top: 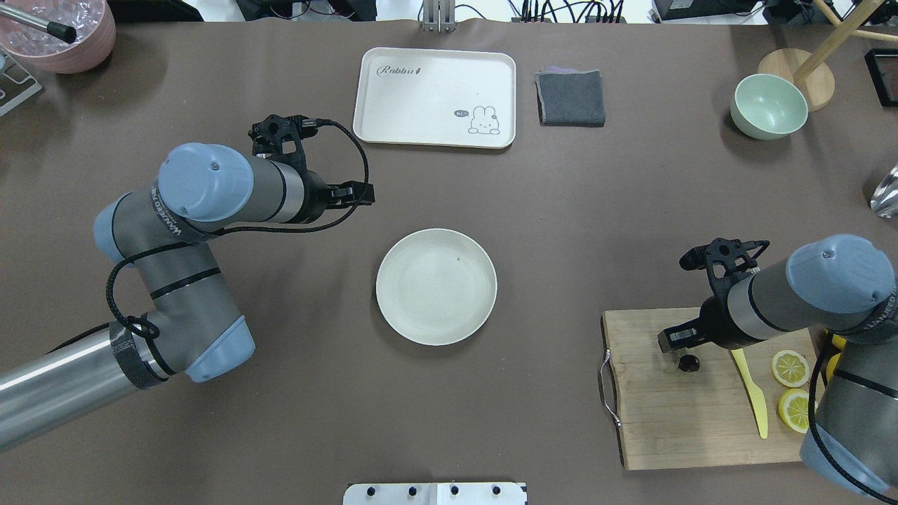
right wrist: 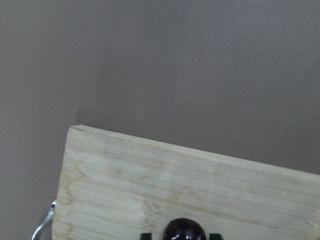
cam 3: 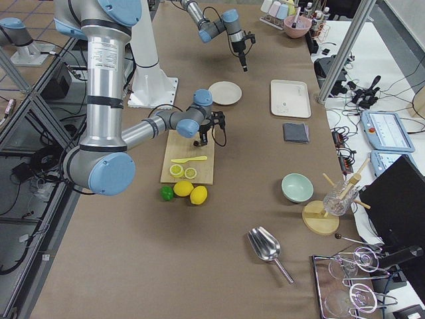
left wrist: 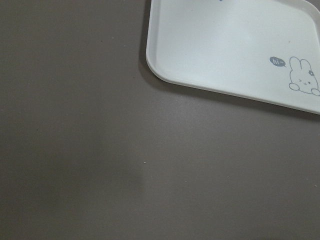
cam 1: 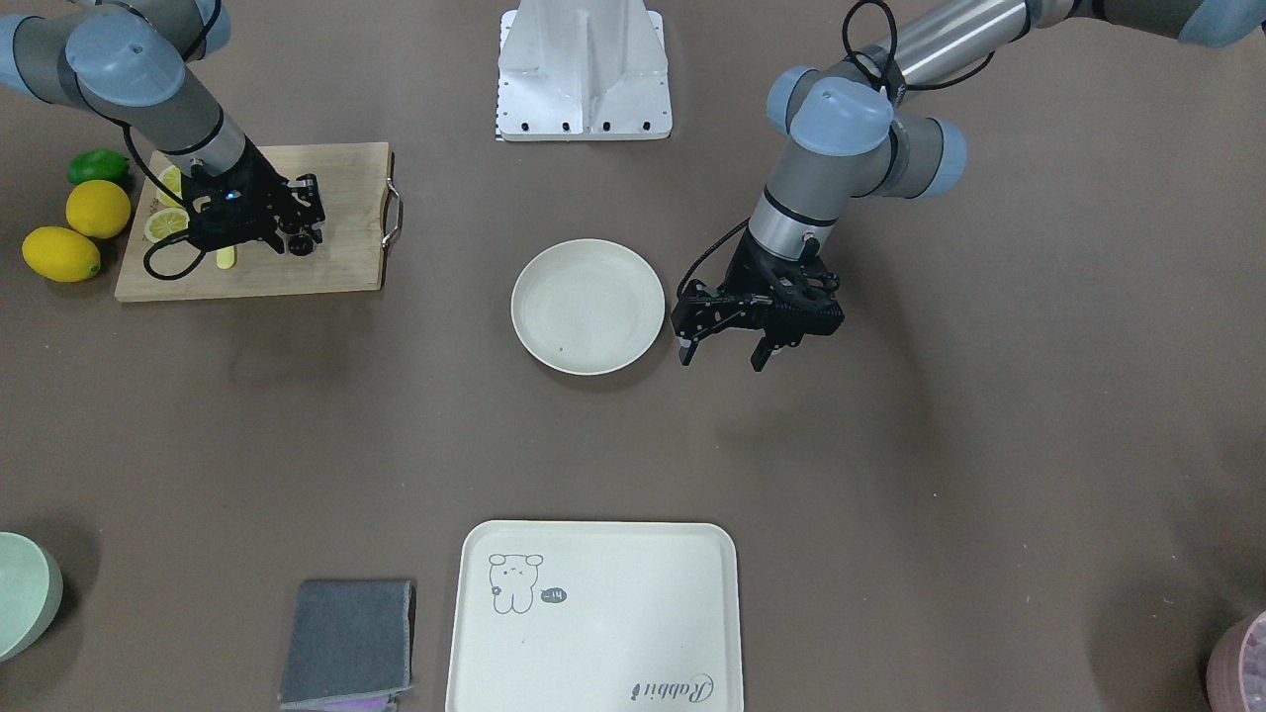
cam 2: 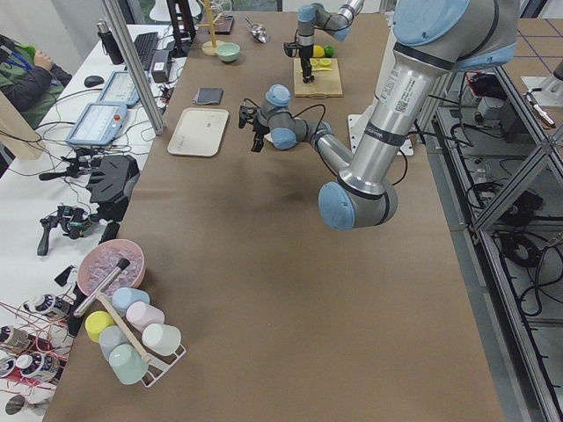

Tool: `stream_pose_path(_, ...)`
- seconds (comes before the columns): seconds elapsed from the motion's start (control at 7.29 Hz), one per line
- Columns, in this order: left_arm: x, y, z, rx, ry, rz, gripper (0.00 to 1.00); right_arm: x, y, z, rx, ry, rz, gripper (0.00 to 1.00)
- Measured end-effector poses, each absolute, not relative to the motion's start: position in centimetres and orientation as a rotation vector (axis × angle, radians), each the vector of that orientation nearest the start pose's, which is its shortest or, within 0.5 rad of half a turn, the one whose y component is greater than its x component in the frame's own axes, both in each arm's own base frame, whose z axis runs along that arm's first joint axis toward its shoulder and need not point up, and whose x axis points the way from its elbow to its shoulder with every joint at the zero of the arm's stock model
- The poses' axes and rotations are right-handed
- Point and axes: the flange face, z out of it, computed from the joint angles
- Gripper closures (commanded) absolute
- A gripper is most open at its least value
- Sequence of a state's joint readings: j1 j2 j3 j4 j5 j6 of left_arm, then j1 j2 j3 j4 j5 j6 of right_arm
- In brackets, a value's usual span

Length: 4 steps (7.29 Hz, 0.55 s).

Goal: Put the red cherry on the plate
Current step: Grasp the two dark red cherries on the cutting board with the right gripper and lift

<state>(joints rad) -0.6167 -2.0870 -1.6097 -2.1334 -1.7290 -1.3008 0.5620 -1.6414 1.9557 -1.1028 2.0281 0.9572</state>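
My right gripper [top: 682, 356] is down on the wooden cutting board [top: 673, 428], near the end that carries the metal handle [top: 605, 389]; its jaws are parted and stand one to each side of the red cherry [top: 689, 362], which lies on the board. In my right wrist view the fingertips [right wrist: 215, 236] just show at the bottom edge, with a thin strip of board between each of them and the dark glossy fruit, so I am astride it and not yet clamped on it. Its stems are too small for me to make out. Further along the same board lie a yellow knife [top: 751, 393] and two lemon slices [top: 789, 367]; off the board's far end, on the table, sit two lemons [cam 1: 98, 208] and a lime [cam 1: 97, 165]. The plate [top: 414, 308] rests at the middle of the brown table, well apart from the board and from the cherry. My left gripper [cam 1: 723, 356] hangs over the table just beside the plate, on my left of it, its jaws spread wide and grasping nothing; its wrist camera looks down on bare table and one corner of the cream tray [left wrist: 200, 60] with the little animal drawing. Beside that tray lies a folded grey cloth [top: 570, 98], and further to my right stands a pale green bowl [top: 768, 105].
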Motion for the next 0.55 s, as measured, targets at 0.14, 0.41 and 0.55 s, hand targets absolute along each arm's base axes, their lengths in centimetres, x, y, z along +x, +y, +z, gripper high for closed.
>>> stream_pose_path(0.14,48.3,-48.7,27.9,0.352,1.069,-0.221,0.02,-35.7,-32.8,45.8,0.064,-0.88,-0.231,1.0)
stream_pose_path(0.41,48.4,-48.7,27.9,0.352,1.07,-0.221,0.02,-34.8,-33.1,44.8,0.08,-0.897,-0.229,1.0)
stream_pose_path(0.55,48.4,-48.6,27.9,0.352,1.069,-0.221,0.02,-33.6,-33.8,43.5,0.09,-0.923,-0.22,1.0)
